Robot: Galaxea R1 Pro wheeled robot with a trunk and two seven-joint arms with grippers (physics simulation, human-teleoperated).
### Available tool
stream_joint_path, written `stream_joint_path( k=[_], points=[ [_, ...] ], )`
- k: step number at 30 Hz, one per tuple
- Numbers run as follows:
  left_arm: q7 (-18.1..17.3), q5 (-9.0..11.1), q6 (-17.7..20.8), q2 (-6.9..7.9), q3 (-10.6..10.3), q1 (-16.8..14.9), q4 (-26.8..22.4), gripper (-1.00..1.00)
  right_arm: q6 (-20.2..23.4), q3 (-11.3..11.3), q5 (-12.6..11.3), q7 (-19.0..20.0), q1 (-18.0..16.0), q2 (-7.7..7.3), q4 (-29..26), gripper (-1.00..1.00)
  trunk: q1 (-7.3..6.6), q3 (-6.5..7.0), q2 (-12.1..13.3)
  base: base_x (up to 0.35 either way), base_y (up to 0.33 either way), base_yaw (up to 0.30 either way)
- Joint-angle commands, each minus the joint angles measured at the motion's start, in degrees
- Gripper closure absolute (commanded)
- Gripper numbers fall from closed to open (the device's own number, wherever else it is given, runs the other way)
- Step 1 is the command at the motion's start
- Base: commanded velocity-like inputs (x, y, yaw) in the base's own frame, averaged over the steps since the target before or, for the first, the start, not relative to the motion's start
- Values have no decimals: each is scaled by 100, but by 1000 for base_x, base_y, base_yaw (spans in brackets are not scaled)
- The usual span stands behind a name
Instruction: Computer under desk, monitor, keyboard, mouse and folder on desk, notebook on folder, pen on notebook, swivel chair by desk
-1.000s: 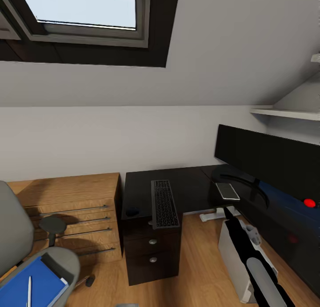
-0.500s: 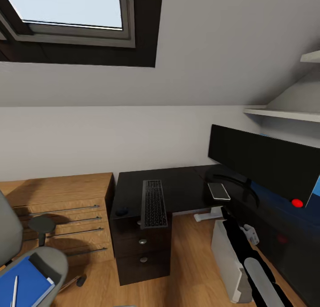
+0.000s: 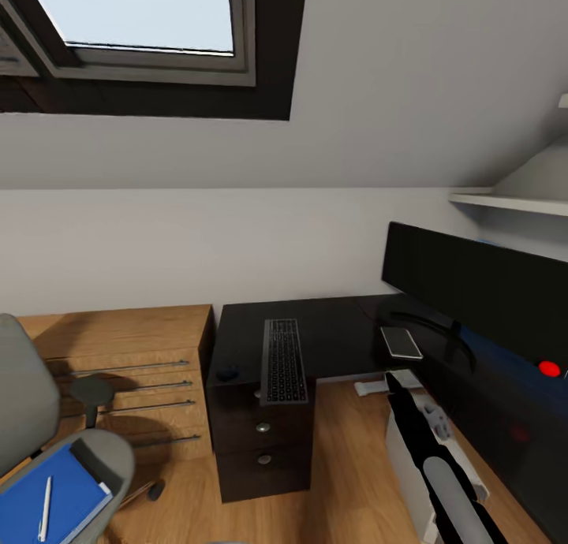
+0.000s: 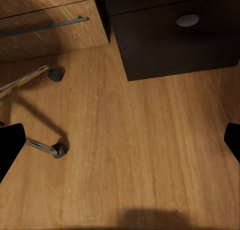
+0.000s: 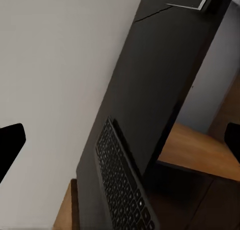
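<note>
Your keyboard and mouse already sit on the desk. Next, seemingly, comes the folder on the swivel chair — turn left and reach down. Both grippers — left, right — are spread wide, empty.

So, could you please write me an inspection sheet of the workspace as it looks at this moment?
Surface: black desk, glossy, drawer unit with round knobs below.
Job's things: keyboard on the desk, front end over the edge; mouse beside it near the desk corner; monitor on the desk; computer on the floor, partly behind the right arm; folder on the swivel chair seat with the pen on it.
Clutter: small flat white-edged device by the monitor stand.
Grippers: left gripper open over floor; right gripper open, facing the desk.
Cables: nothing seen.
Surroundings: wooden drawer cabinet, skylight, wall shelf.
</note>
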Motion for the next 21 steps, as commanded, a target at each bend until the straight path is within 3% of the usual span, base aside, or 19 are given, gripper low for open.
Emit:
stream_joint_path(
  k=[1, 12, 21],
  points=[
    [26, 62, -36, -1, -48, -9, 6, -100, -29, 9, -56, -44, -3, -3, -7, -100, -22, 12, 37, 0, 0, 265],
    [26, 75, -29, -14, -48, -10, 9, -100, -35, 12, -55, -86, -2, 6, -1, -100, -264, 209, 478, 0, 0, 273],
    [-4, 78, -33, -78, -61, -11, 174, -100, -49, 9, -28, -92, -2, 8, 1, -100, -264, 209, 478, 0, 0, 276]
  ],
)
